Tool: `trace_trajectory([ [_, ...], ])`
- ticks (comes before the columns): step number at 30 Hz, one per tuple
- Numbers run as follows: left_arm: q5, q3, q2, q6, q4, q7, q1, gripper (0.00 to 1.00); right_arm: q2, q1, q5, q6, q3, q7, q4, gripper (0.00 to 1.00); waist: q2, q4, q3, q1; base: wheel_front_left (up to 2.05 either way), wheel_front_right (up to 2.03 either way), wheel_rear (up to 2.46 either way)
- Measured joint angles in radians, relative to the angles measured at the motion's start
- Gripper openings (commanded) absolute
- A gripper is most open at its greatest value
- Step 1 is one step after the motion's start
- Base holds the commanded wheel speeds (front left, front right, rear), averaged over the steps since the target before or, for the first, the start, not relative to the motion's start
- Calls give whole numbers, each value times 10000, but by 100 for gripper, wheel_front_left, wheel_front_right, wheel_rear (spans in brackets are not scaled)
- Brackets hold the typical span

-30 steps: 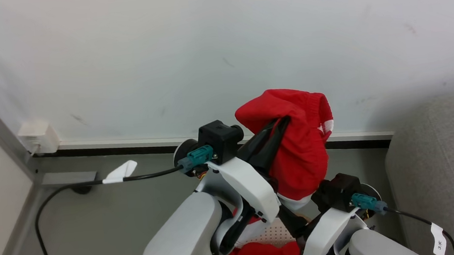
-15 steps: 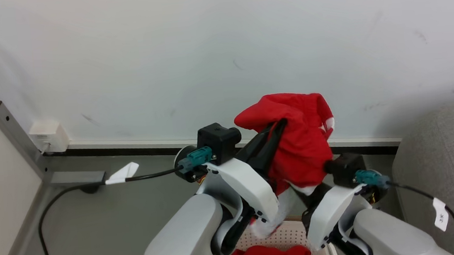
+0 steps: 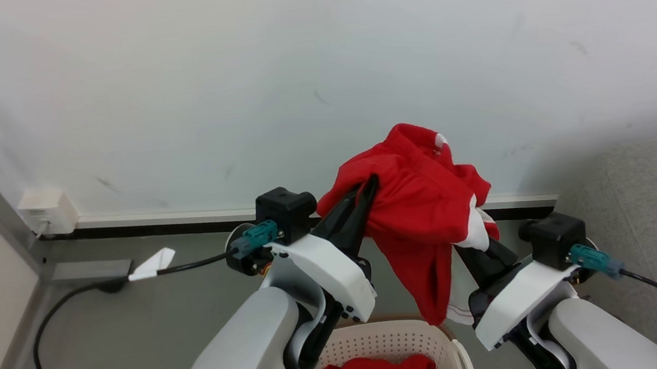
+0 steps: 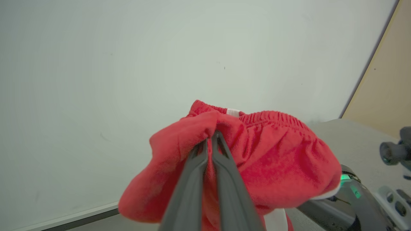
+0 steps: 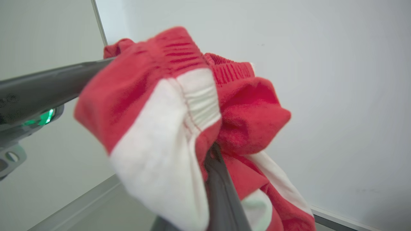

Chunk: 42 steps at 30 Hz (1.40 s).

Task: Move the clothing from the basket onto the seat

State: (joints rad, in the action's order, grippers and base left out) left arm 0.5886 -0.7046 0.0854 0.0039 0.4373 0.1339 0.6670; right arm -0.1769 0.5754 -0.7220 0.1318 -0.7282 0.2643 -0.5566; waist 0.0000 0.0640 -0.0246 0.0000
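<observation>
Aloft, left pincer (image 4: 211, 136) pinches the clothing (image 3: 421, 211) above the basket (image 3: 379, 339); right pincer (image 5: 212, 149) seemingly does too.

Two grippers: left gripper (image 3: 371, 180), right gripper (image 5: 214, 157). Two red garments: one garment (image 3: 421, 211) at the fingertips, another below them in the one basket (image 3: 391, 338). One seat (image 3: 636, 191) beyond the right gripper. Two cables (image 3: 191, 264), two tags (image 3: 152, 263), one wall box (image 3: 48, 210).

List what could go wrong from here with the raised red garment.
1. The left gripper pinches only a small fold of the red garment; it may slip and drop into the basket.
2. Cloth drapes over the right gripper, hiding its grip; it could snag on release at the seat.
</observation>
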Motion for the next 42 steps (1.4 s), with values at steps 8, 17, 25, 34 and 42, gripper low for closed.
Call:
trace_trajectory([
  [8, 35, -6, 82, 88, 0, 98, -146, 100, -155, -512, 698, 0, 857, -2, 708, 0, 0, -413, 51, 0, 0, 0, 0],
  [17, 35, -203, 311, 61, -153, 82, -468, 100, -617, -851, 1250, 0, 1818, -2, 1273, 0, 1, -1122, 98, 0, 0, 0, 0],
  [25, -4, -359, 485, 54, -297, 276, -653, 100, -1089, -1136, 1446, 0, 2571, -2, 1914, 0, 0, -2140, 191, 0, 0, 0, 0],
  [34, -153, -476, 698, -52, -324, 631, -702, 100, -1392, -1531, 1582, 0, 3068, -2, 3108, 0, 1, -3639, 416, 0, 0, 0, 0],
  [42, -313, -587, 895, -238, -410, 882, -715, 100, -1499, -1913, 1639, 0, 3588, 0, 3923, 0, 1, -4899, 729, 0, 0, 0, 0],
])
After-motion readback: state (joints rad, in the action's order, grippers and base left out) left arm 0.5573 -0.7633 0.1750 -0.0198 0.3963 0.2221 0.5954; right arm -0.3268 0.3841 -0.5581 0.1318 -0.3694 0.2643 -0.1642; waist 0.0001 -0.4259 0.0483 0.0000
